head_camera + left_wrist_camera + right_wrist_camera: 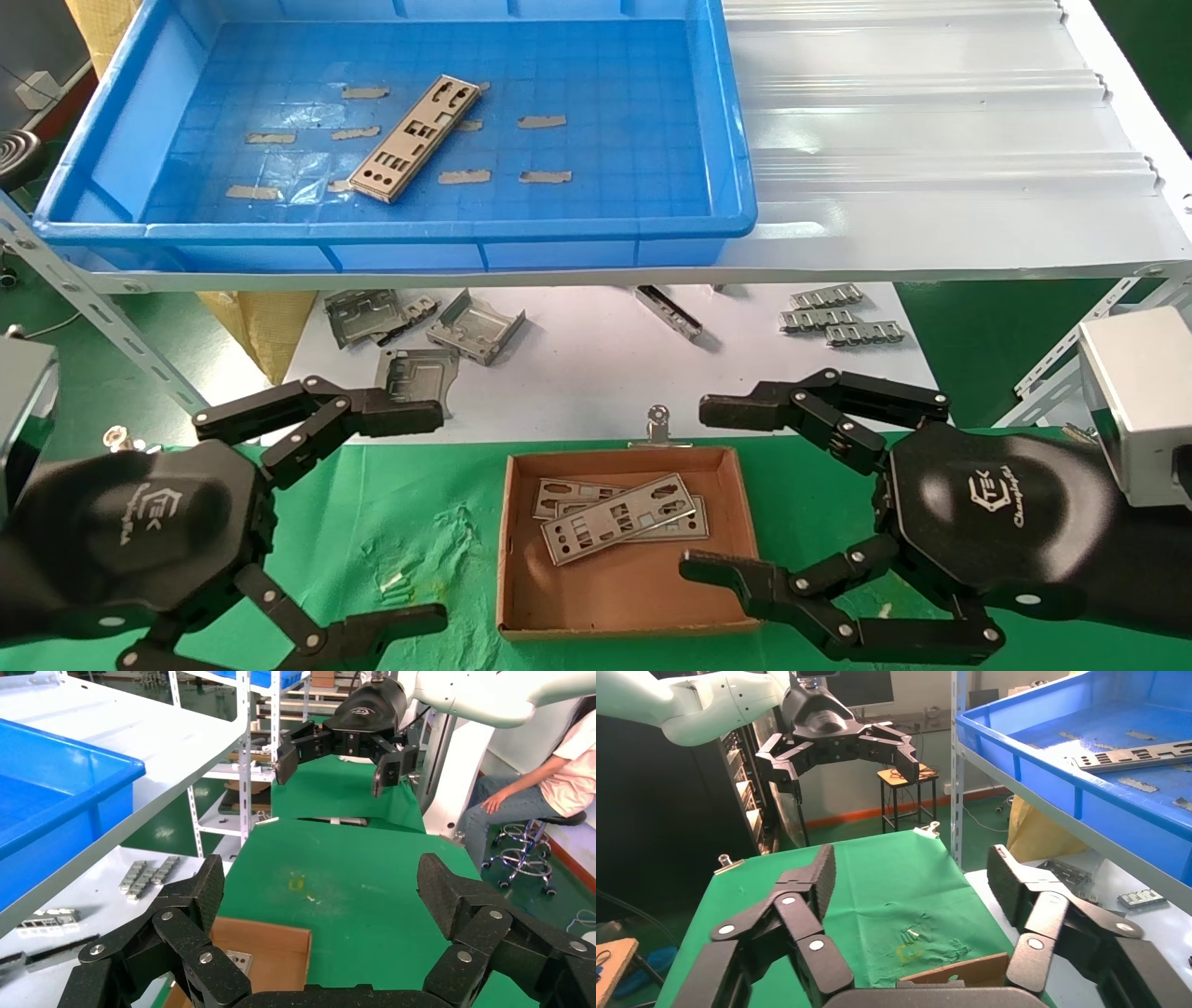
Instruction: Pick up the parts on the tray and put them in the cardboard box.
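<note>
One silver-grey part (416, 138) lies diagonally on the floor of the blue tray (400, 240) on the upper shelf; it also shows in the right wrist view (1134, 755). The cardboard box (622, 595) sits on the green cloth between my grippers, with two or three parts (619, 515) stacked inside. My left gripper (414, 517) is open and empty, left of the box. My right gripper (712, 489) is open and empty, over the box's right side. The box edge shows in both wrist views (270, 952) (961, 971).
Folded grey brackets (475, 328) and ridged strips (838, 320) lie on the white sheet (596, 373) under the shelf. A metal clip (658, 424) stands behind the box. A white corrugated sheet (931, 121) lies right of the tray. Shelf legs (102, 317) stand at both sides.
</note>
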Action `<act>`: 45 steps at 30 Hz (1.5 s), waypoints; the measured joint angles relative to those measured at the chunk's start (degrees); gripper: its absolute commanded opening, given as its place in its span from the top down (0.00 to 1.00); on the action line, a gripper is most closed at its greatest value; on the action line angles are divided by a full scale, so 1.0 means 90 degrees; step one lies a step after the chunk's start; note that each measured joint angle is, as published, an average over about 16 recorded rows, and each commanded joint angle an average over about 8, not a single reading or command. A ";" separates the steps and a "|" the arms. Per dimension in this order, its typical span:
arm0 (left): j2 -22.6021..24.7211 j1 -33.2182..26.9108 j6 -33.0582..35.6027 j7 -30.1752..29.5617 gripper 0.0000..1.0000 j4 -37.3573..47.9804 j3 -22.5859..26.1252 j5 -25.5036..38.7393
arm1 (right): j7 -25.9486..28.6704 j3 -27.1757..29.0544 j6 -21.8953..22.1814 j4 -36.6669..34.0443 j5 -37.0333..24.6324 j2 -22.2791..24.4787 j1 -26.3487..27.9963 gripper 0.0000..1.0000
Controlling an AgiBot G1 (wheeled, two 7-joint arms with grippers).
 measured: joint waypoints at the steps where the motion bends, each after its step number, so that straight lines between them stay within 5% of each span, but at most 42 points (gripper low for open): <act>1: 0.0000 0.0000 0.0000 0.0000 0.00 0.0000 0.0000 0.0000 | 0.0000 0.0000 0.0000 0.0000 0.0000 0.0000 0.0000 1.00; 45: 0.0140 -0.0397 -0.0147 0.0058 0.00 0.0195 0.0040 0.0259 | 0.0000 0.0000 0.0000 0.0000 0.0000 0.0000 0.0000 1.00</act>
